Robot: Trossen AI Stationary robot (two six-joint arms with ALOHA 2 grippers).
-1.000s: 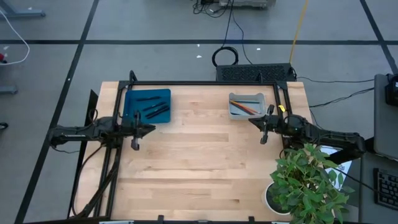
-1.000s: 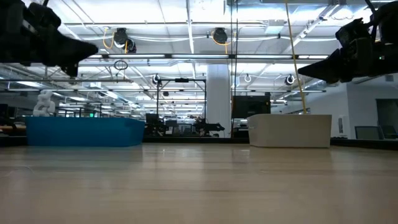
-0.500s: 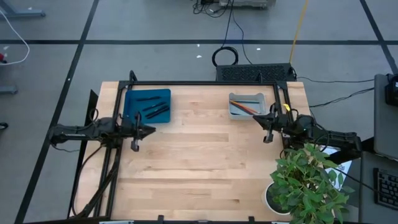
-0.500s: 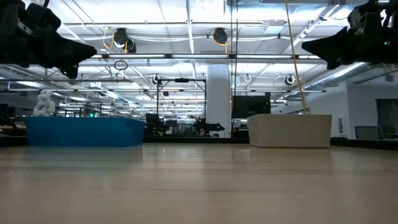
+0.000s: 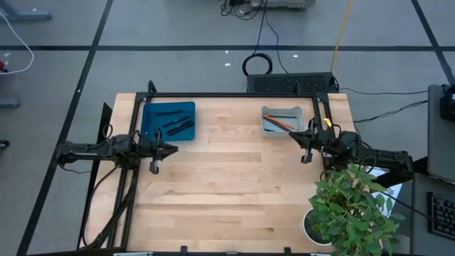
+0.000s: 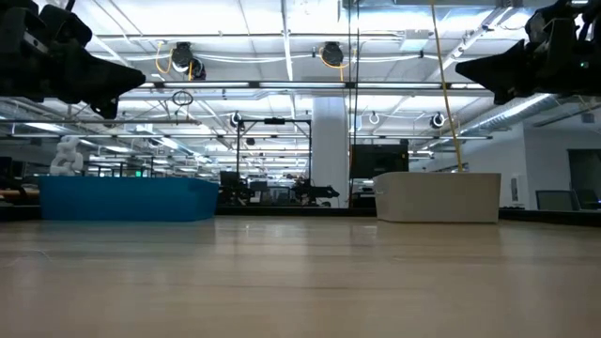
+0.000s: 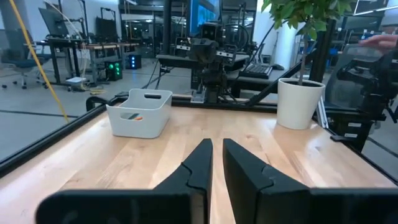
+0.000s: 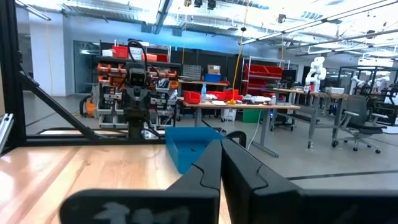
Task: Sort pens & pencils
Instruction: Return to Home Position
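Several black pens point(image 5: 174, 125) lie in a blue tray point(image 5: 168, 119) at the table's far left. An orange pencil and other pencils point(image 5: 282, 123) lie in a pale grey bin point(image 5: 282, 121) at the far right. My left gripper point(image 5: 174, 149) hovers slightly open just near of the blue tray, pointing at the table's right side. My right gripper point(image 5: 293, 136) hovers shut beside the grey bin's near right corner, pointing left. In the low view both grippers point(image 6: 131, 75) point(image 6: 465, 70) hang well above the wood. Neither holds anything.
A potted plant point(image 5: 352, 206) stands at the table's near right corner, beside the right arm. A black frame point(image 5: 234, 94) runs along the far edge. Bare wood point(image 5: 227, 185) spans the middle and near part of the table.
My right gripper has drawn back a little toward the table's right edge and risen slightly, then held still. The left arm, the tray, the bin and their contents have stayed where they were.
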